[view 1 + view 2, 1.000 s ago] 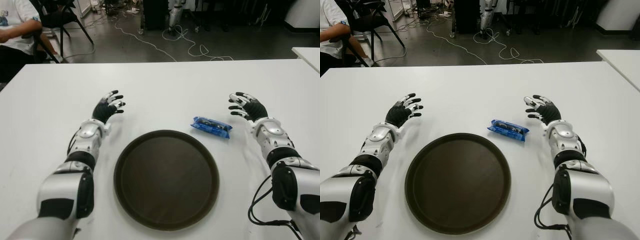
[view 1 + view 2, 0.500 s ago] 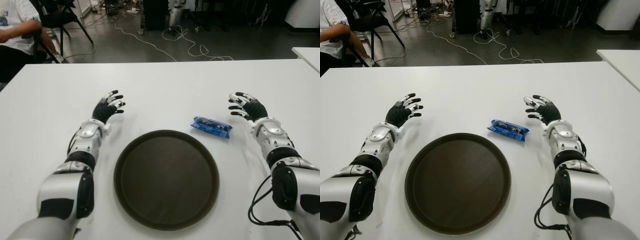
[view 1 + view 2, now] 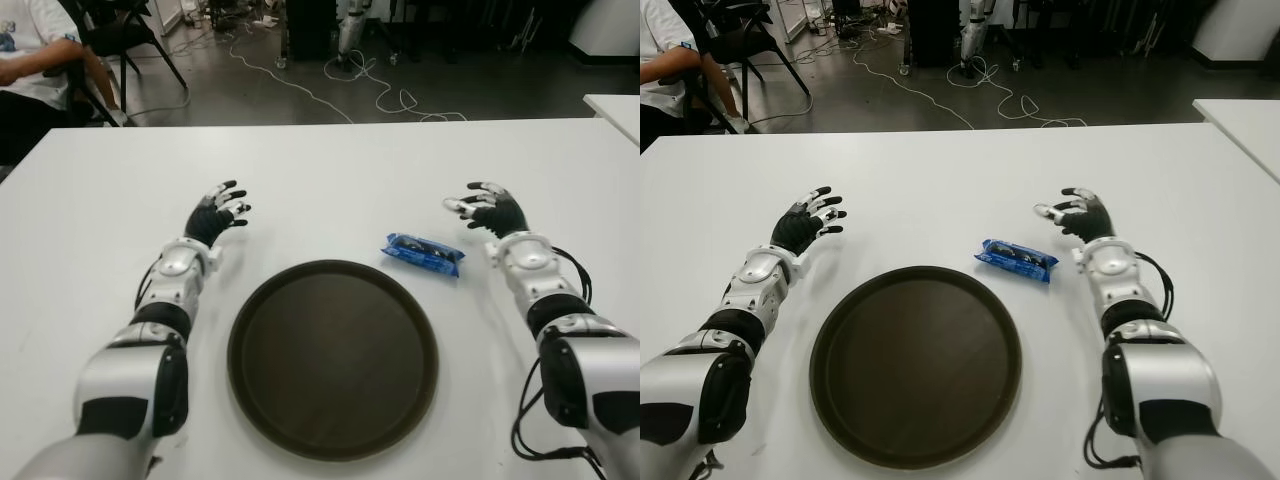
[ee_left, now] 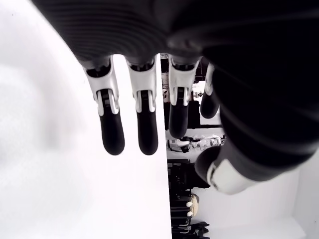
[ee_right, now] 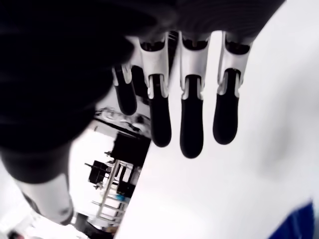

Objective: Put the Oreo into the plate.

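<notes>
A blue Oreo pack lies on the white table, just beyond the right rim of a round dark brown plate. The plate holds nothing. My right hand hovers to the right of the pack and slightly beyond it, fingers spread and empty; a blue corner of the Oreo pack shows in its wrist view. My left hand shows left of the plate, beyond its far-left rim, fingers extended and holding nothing.
A seated person and a black chair are past the table's far left corner. Cables trail over the floor behind the table. Another white table's corner shows at the far right.
My right hand has shifted left and a little farther away, turning toward the Oreo pack. The left hand, pack and plate have not moved.
</notes>
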You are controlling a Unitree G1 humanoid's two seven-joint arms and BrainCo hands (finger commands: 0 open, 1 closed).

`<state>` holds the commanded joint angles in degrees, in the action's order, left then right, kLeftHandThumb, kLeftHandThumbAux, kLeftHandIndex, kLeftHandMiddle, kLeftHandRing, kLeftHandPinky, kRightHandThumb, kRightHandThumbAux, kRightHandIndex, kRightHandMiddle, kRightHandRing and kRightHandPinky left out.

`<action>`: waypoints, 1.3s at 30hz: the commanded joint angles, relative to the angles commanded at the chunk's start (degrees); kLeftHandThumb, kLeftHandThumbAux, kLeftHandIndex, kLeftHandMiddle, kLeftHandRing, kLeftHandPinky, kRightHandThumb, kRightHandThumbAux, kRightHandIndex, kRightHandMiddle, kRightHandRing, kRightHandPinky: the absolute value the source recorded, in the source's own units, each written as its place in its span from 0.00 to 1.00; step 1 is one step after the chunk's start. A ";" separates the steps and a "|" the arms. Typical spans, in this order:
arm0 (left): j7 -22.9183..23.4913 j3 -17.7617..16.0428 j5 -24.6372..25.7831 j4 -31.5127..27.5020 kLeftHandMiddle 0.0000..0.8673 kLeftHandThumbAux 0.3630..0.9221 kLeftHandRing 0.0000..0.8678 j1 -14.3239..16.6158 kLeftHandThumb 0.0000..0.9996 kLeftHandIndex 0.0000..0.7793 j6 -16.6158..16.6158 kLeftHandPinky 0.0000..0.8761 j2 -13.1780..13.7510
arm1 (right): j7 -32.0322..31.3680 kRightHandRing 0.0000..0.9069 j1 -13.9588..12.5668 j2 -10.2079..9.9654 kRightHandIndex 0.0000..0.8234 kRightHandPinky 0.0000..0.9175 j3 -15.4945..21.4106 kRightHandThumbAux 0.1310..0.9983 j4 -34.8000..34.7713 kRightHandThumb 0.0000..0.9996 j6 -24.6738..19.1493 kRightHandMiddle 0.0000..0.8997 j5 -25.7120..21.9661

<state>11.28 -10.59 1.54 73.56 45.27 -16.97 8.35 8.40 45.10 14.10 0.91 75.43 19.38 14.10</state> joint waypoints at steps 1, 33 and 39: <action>-0.01 0.01 0.00 0.00 0.22 0.64 0.28 0.00 0.06 0.14 0.02 0.35 0.01 | 0.59 0.46 0.04 0.05 0.28 0.47 -0.44 0.65 -0.01 0.08 0.46 0.41 0.47; -0.43 0.01 0.26 0.06 0.23 0.65 0.29 -0.03 0.07 0.14 -0.15 0.37 -0.42 | 15.45 0.12 2.11 4.50 0.06 0.10 -20.64 0.46 -2.24 0.00 3.50 0.12 20.56; -0.23 -0.05 0.36 0.02 0.23 0.64 0.29 -0.08 0.06 0.15 -0.22 0.37 -0.37 | 16.49 0.10 2.45 4.80 0.04 0.09 -23.13 0.45 -2.80 0.00 2.71 0.10 22.70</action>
<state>11.05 -10.64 1.90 73.58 45.19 -17.19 7.98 24.89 47.55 18.90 -22.22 72.63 22.09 36.81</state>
